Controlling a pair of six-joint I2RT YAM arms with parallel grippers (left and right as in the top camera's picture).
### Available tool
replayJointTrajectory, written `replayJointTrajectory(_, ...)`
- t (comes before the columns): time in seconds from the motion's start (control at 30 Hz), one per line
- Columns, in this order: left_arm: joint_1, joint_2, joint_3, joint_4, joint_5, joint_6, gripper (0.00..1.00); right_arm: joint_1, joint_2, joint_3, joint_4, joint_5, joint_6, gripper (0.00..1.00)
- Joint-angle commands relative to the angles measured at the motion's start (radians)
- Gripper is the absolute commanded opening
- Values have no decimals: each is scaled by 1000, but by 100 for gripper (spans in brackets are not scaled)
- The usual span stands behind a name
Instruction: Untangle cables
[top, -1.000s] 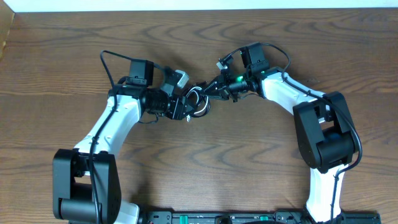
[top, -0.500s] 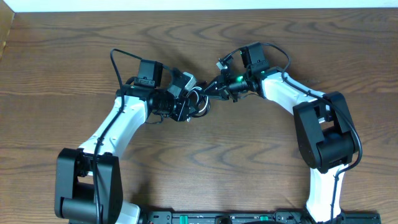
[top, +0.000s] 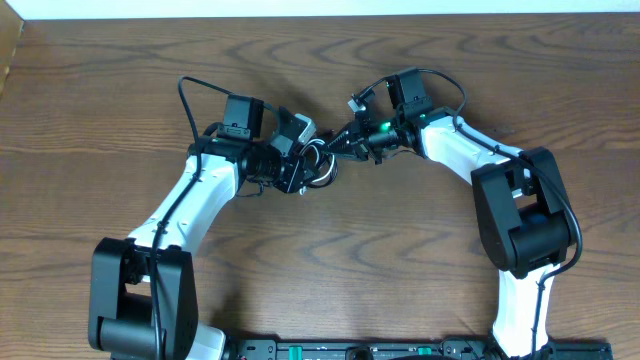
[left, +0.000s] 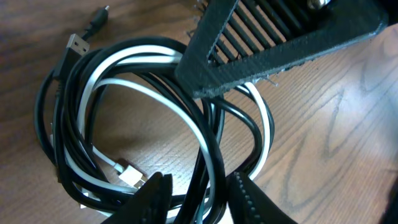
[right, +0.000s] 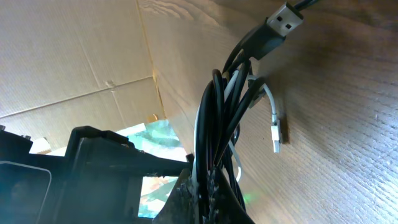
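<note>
The cables (top: 322, 168) are a small bundle of black and white loops between the two arms at mid table. In the left wrist view the cables (left: 143, 93) form a loose coil with a USB plug (left: 74, 45) at the upper left. My left gripper (left: 199, 196) has its jaws narrowed round a few black and white strands, which touch both fingers low down. My right gripper (right: 210, 196) is shut on a tight bunch of cables (right: 214, 118) that rises to a USB plug (right: 283, 18). Its ribbed finger (left: 280, 37) crosses above the coil. Overhead, the left gripper (top: 303, 165) and the right gripper (top: 336, 148) nearly meet.
A cardboard box (top: 8, 50) sits at the table's far left edge, and cardboard (right: 74, 56) fills the background of the right wrist view. A white plug end (right: 277, 134) hangs free beside the bunch. Bare wooden table (top: 400, 250) surrounds both arms.
My left arm has barely moved, and its jaws have narrowed round the strands. The right arm and its grip have not moved.
</note>
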Motion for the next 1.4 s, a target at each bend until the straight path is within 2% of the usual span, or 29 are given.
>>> replayJointTrajectory(0.0, -2, 10, 3, 15, -31, -20, 27, -5, -3, 19, 0, -39, -11, 1)
replayJointTrajectory(0.23, -2, 11, -1, 18, -38, -20, 26, -5, -3, 19, 0, -40, -11, 1)
replayJointTrajectory(0.33, -3, 18, -1, 18, -96, -36, 27, -5, -3, 19, 0, -40, -11, 1)
replayJointTrajectory(0.47, -5, 36, -1, 18, -102, -39, 34, -6, -3, 19, 0, -40, -11, 1)
replayJointTrajectory(0.63, -6, 48, 0, 19, -101, -39, 36, -10, -3, 19, 0, -40, -11, 1)
replayJointTrajectory(0.67, -6, 48, 0, 20, -101, -39, 32, -10, -3, 19, 0, -40, -11, 1)
replayJointTrajectory(0.77, -6, 48, 0, 34, -101, -39, 9, -10, -3, 19, 0, -40, -11, 1)
replayJointTrajectory(1.1, -6, 42, 6, 39, -101, -51, 8, -12, -3, 19, 0, -35, -27, 3)
replayJointTrajectory(1.13, -6, 42, 6, 39, -101, -51, 7, -12, -3, 19, 2, -35, -27, 7)
replayJointTrajectory(1.23, -6, 42, 7, 42, -101, -58, 7, -12, -3, 19, 4, -23, -28, 37)
replayJointTrajectory(1.27, -5, 42, 7, 42, -102, -61, 8, -14, -3, 19, 4, -21, -35, 44)
replayJointTrajectory(1.3, -5, 42, 7, 45, -102, -69, 8, -16, -3, 19, 4, -21, -47, 49)
replayJointTrajectory(1.37, -1, 42, 8, 51, -102, -92, 7, -23, -3, 19, 2, -22, -71, 53)
